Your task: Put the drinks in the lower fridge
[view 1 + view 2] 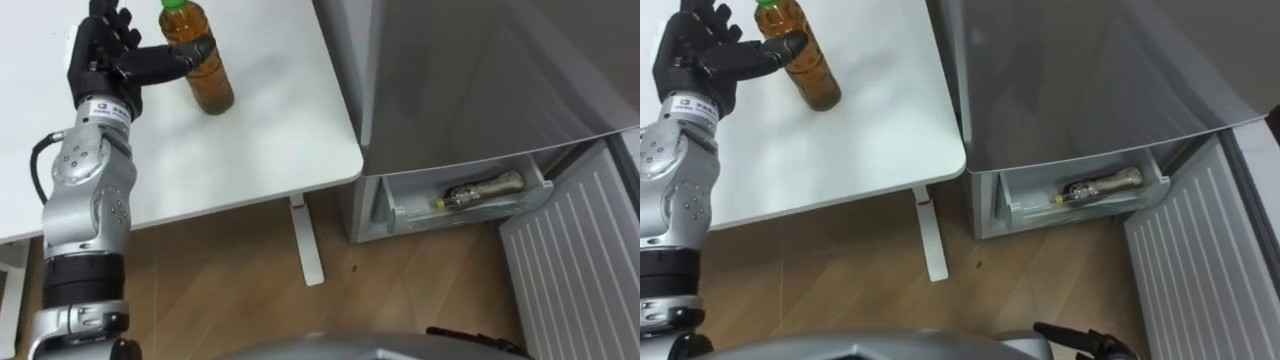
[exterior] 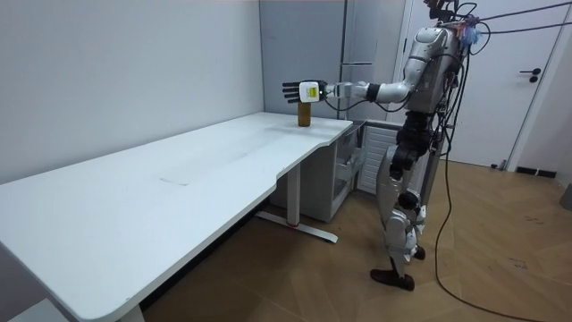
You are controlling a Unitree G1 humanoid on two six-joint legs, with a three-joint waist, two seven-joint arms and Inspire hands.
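A bottle of brown drink with a green cap (image 1: 205, 65) stands upright near the far right of the white table (image 1: 260, 130). My left hand (image 1: 100, 55) is raised just left of it, open, with straight fingers and the thumb reaching against the bottle's side. From the room view the hand (image 2: 293, 90) hovers level with the bottle (image 2: 304, 114). Another bottle (image 1: 485, 190) lies on its side in the lower fridge's pulled-out drawer (image 1: 400, 215). A dark tip at the bottom edge may be my right hand (image 1: 1080, 342).
The grey fridge (image 1: 480, 70) stands right beside the table's right edge. Its lower door (image 1: 575, 250) is swung open to the right. A white table leg (image 1: 305, 245) rises from the wooden floor under the table, left of the fridge. I stand facing the table's corner.
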